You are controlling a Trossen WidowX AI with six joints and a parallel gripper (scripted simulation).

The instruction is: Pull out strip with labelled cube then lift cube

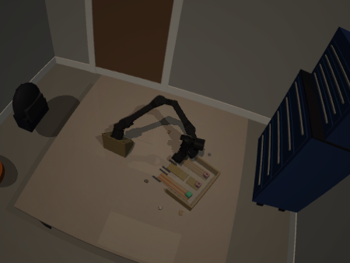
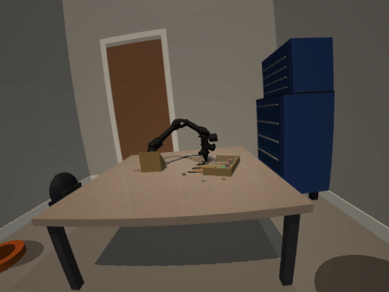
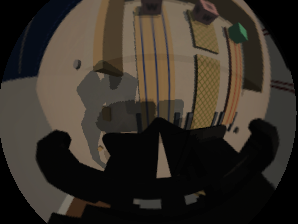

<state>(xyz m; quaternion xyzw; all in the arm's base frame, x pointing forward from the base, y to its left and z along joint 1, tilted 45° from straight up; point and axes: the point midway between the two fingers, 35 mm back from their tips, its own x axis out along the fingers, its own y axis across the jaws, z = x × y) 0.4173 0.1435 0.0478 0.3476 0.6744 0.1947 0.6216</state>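
Note:
The tan, blue-lined strip (image 1: 195,167) (image 3: 148,60) runs unbroken to a pink cube (image 1: 206,175) (image 3: 151,6) marked "W". The yellow, cross-hatched strip is split by a gap into a near piece (image 1: 177,172) (image 3: 206,90) and a far piece (image 1: 192,182) (image 3: 204,37); another pink cube (image 1: 198,184) (image 3: 205,11) with a dark mark stands at its far end. The orange striped strip (image 1: 171,183) (image 3: 234,75) leads to a green cube (image 1: 188,194) (image 2: 223,167) (image 3: 238,33). My gripper (image 1: 177,159) (image 2: 206,161) (image 3: 158,120) is shut and empty, at the blue-lined strip's near end. Its fingers partly hide the dark tabs there.
A low wooden tray (image 1: 206,190) (image 2: 218,172) (image 3: 112,42) surrounds the strips' far ends, with walls on its sides and back. Small pebbles (image 1: 146,180) (image 1: 160,208) (image 3: 77,64) lie around it. The arm's wooden base block (image 1: 117,145) (image 2: 149,162) stands beyond the strips' near ends.

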